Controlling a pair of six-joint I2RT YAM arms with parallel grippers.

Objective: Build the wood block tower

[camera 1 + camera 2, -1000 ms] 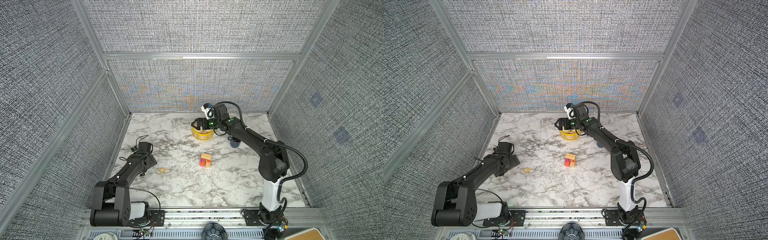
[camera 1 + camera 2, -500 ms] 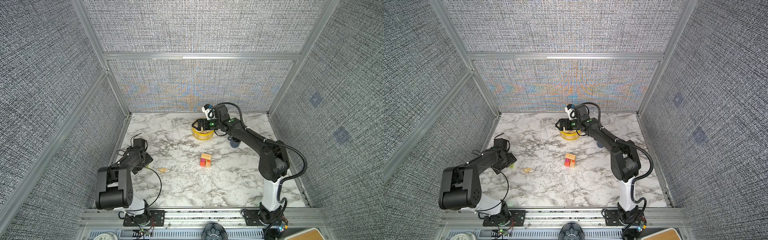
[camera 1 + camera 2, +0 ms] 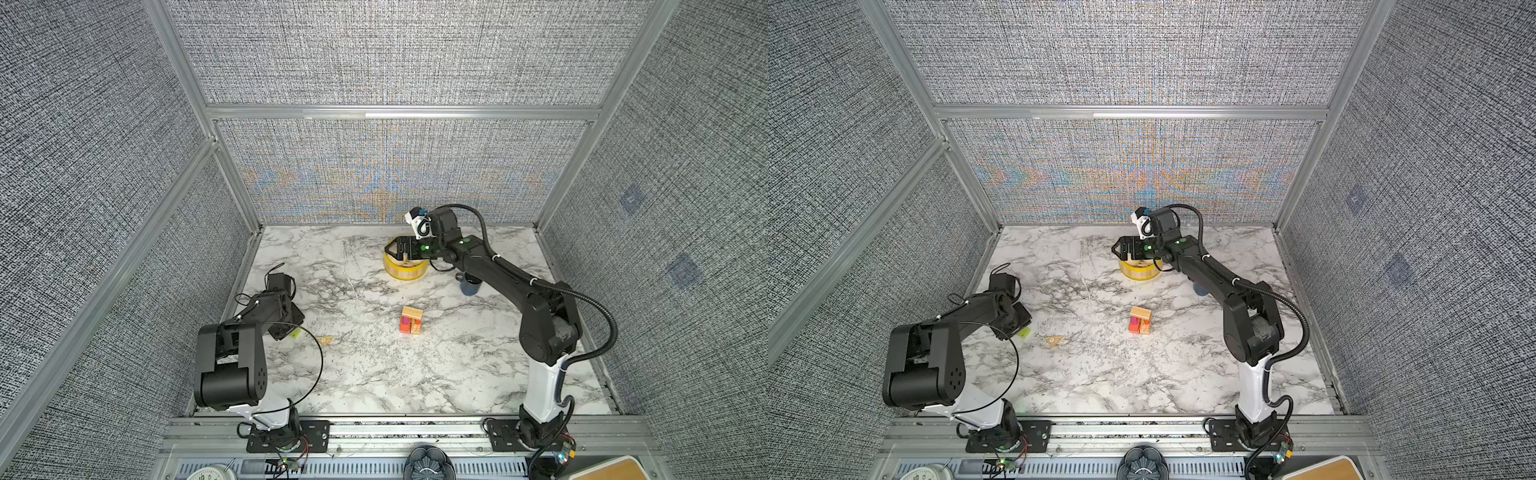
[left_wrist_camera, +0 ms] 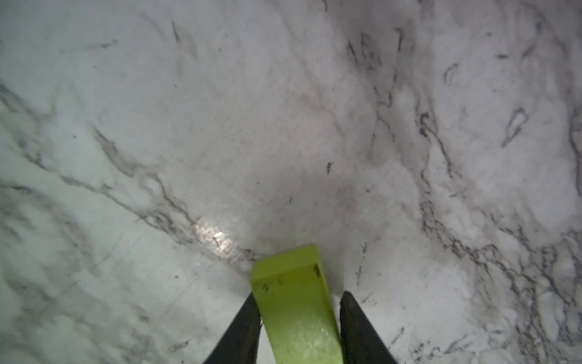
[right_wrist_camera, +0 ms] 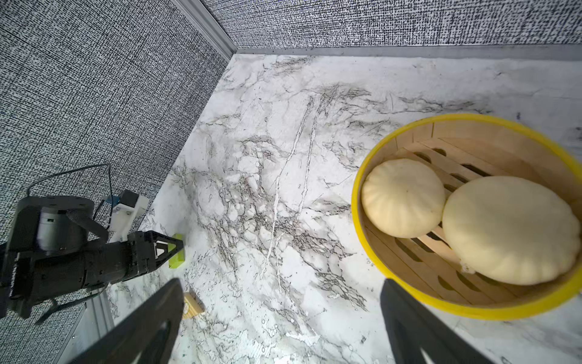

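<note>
The tower (image 3: 411,321) (image 3: 1140,321) stands mid-table: orange and tan blocks below, a pink one in the middle, a tan slab on top. A lime green block (image 4: 296,299) (image 3: 295,332) (image 3: 1024,332) lies flat on the marble at the left. My left gripper (image 4: 299,294) (image 3: 289,330) has a finger at each long side of it, closing on it. A small tan block (image 3: 325,340) (image 5: 193,302) lies just right of it. My right gripper (image 5: 282,283) (image 3: 388,249) hovers open and empty at the steamer basket's near edge.
The yellow steamer basket (image 5: 356,195) (image 3: 405,272) with two white buns sits at the back. A dark blue mug (image 3: 471,284) stands right of it, under my right arm. Grey fabric walls enclose the table on three sides; the left wall is close to my left gripper.
My left arm has folded back and its gripper has come down onto the lime green block, with the fingers closing in from wide open. My right arm has not moved.
</note>
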